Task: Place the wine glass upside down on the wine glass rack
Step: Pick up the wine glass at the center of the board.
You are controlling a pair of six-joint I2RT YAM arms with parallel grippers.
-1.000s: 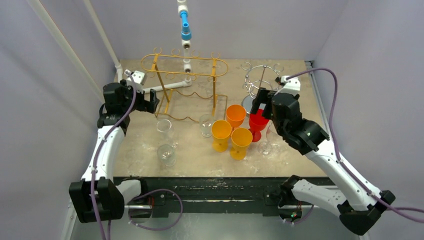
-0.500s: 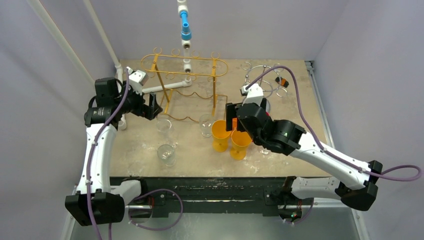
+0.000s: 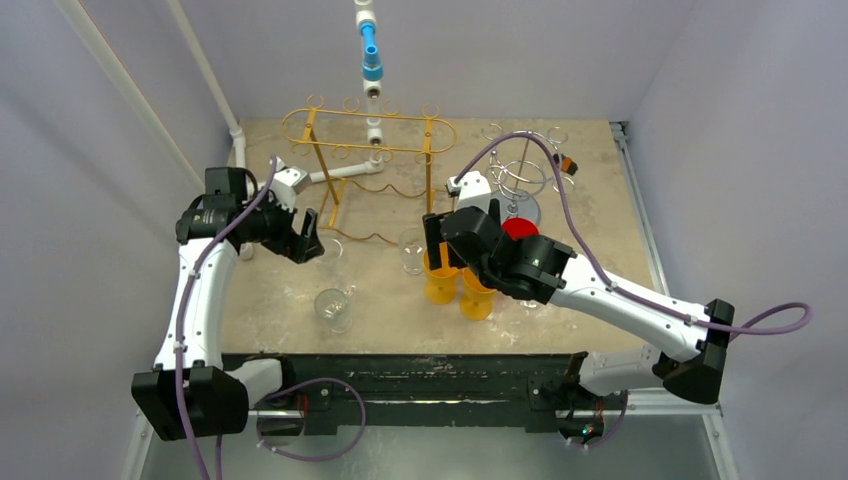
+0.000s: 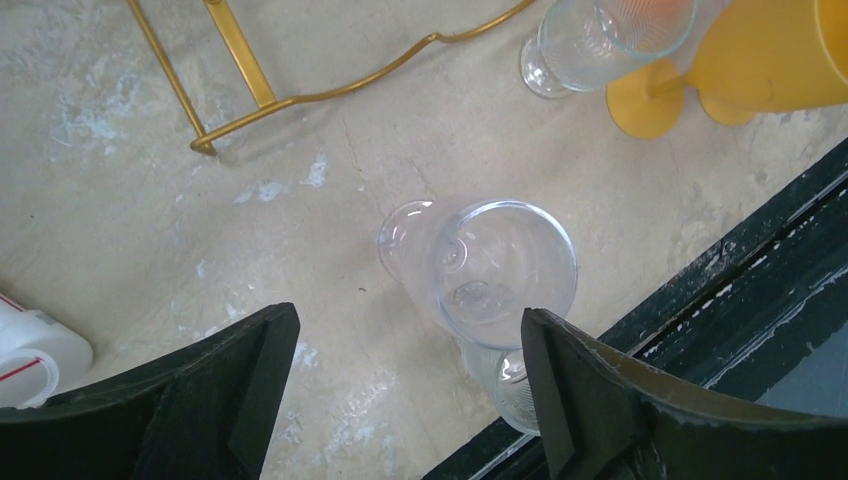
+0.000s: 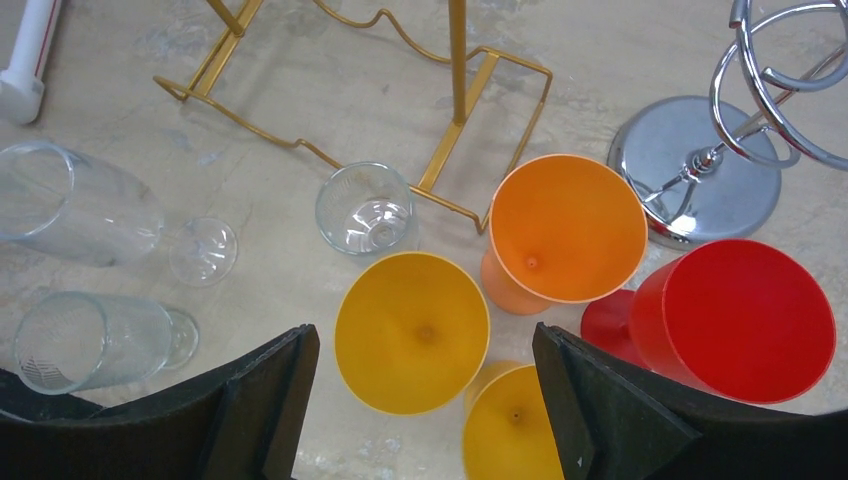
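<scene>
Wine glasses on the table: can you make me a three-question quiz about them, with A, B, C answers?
1. What stands right beside the red glass? A blue bowl B silver rack C green box
2. How many yellow glasses are there? A one B two C five
3. The left gripper is: A open B shut on a glass C shut, empty
Answers: B, the rack's base sits by the red glass; B, two yellow bowls show; A, its fingers stand wide apart above a clear glass.

The table (image 3: 270, 290) carries clear glasses (image 5: 367, 208), goblets (image 5: 412, 332) (yellow, orange, red), gold rack (image 5: 457, 50) and chrome stand (image 5: 650, 150).
</scene>
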